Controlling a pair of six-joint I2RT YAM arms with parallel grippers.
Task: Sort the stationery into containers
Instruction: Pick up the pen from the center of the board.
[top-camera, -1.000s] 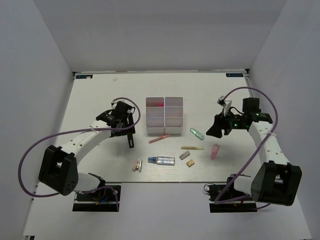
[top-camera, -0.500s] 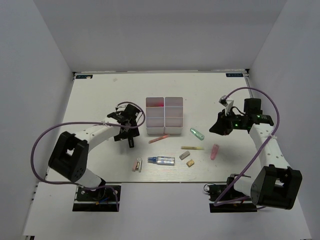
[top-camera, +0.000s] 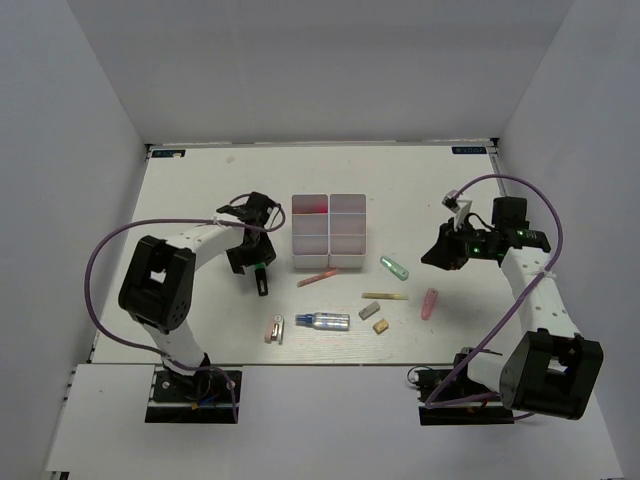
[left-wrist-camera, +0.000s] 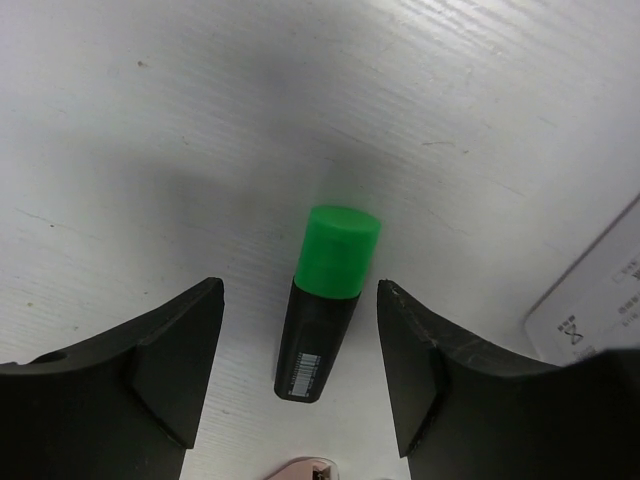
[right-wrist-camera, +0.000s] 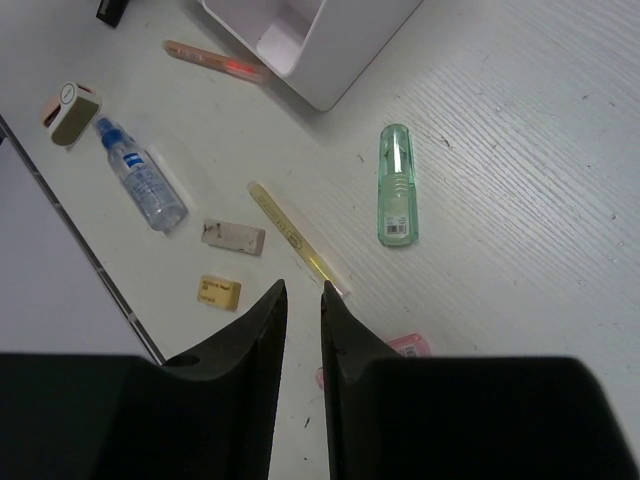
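The table (top-camera: 200, 190) carries the two white containers (top-camera: 328, 263) side by side at its middle, within reach of both arms, which suits splitting the work; a red tint in one far compartment suggests something already lies inside, though what it is cannot be told; the rest of the stationery lies loose on the near side. The left gripper (left-wrist-camera: 300, 300) hangs over the green-capped marker (left-wrist-camera: 320, 310), which lies just left of the containers; its jaws are wide and straddle the black barrel with a gap on each side, evidently lined up across it for a pinch. The right gripper (right-wrist-camera: 302, 290) hovers above bare table to the right of the yellow stick (right-wrist-camera: 298, 235), jaws drawn nearly together on nothing, probably between picks; close by lie the silver-blue tube (right-wrist-camera: 145, 185), the green capsule (right-wrist-camera: 396, 185) and a grey eraser (right-wrist-camera: 233, 237).
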